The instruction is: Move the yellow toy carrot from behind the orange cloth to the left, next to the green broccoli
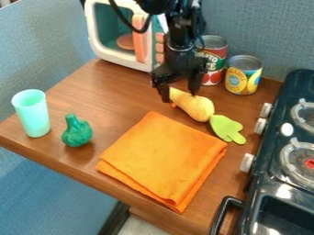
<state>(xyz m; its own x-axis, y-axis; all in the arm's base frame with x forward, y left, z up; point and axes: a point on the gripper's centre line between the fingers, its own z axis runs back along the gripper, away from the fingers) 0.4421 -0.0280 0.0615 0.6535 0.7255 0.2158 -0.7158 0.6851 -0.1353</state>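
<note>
your gripper hangs over the back part of the wooden table, pointing down, with its two fingers spread apart. the narrow end of the yellow pear-shaped toy sits between the fingertips; you can't tell from here whether either one touches it. the toy lies on its side on the table, its fat end pointing away from your gripper, toward the stove. at that fat end you have the toy's flat light green leafy top, and in front of the toy lies a folded orange cloth. behind the yellow toy, two cans stand upright: the red-labelled can and the yellow-labelled can. you'll see the toy microwave at the back left, and, well apart at the left, an upright mint cup near a dark green toy.
</note>
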